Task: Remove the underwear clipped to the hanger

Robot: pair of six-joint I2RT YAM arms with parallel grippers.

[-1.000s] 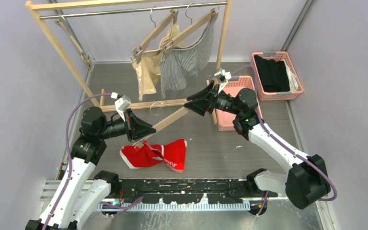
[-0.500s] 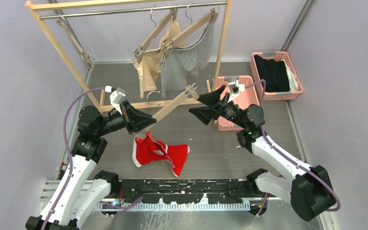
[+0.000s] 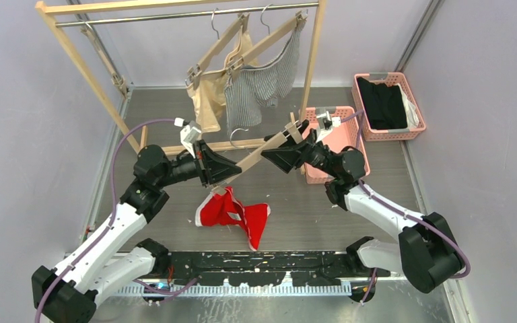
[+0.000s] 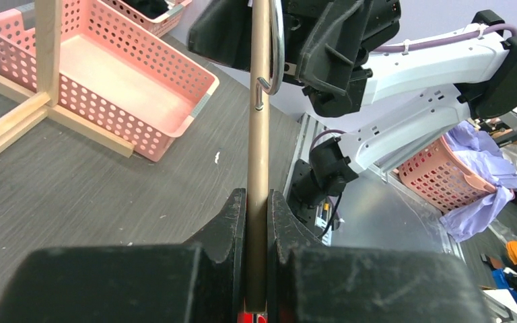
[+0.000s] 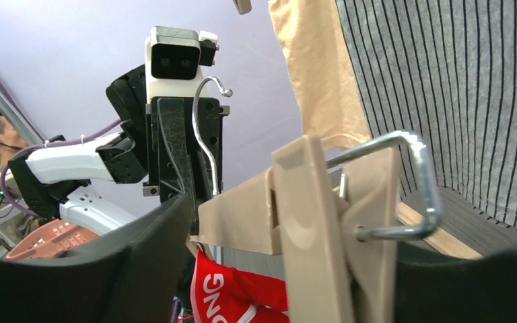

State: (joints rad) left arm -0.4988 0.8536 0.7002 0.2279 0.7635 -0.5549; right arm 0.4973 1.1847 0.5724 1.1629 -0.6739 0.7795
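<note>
The red shorts (image 3: 227, 210) hang nearest, clipped at the low left end of the wooden hanger (image 3: 262, 152), their bottom corner down by the grey desk (image 3: 296, 208); whether it touches I cannot tell. Just above them the left end effector (image 4: 257, 199) is clamped tight on the hanger's bar. The bar slants up to the right end effector (image 5: 295, 225), whose fingers stand either side of the end clip (image 5: 320, 202); they do not squeeze it yet. Just right of that sits a pink basket (image 4: 168, 131). Farther off, the beige shorts (image 3: 207, 111) and striped shorts (image 3: 262, 87) hang clipped side by side on the wooden rack (image 3: 84, 64). At the far right a second pink basket (image 3: 396, 134) holds black clothes (image 3: 382, 104)
</note>
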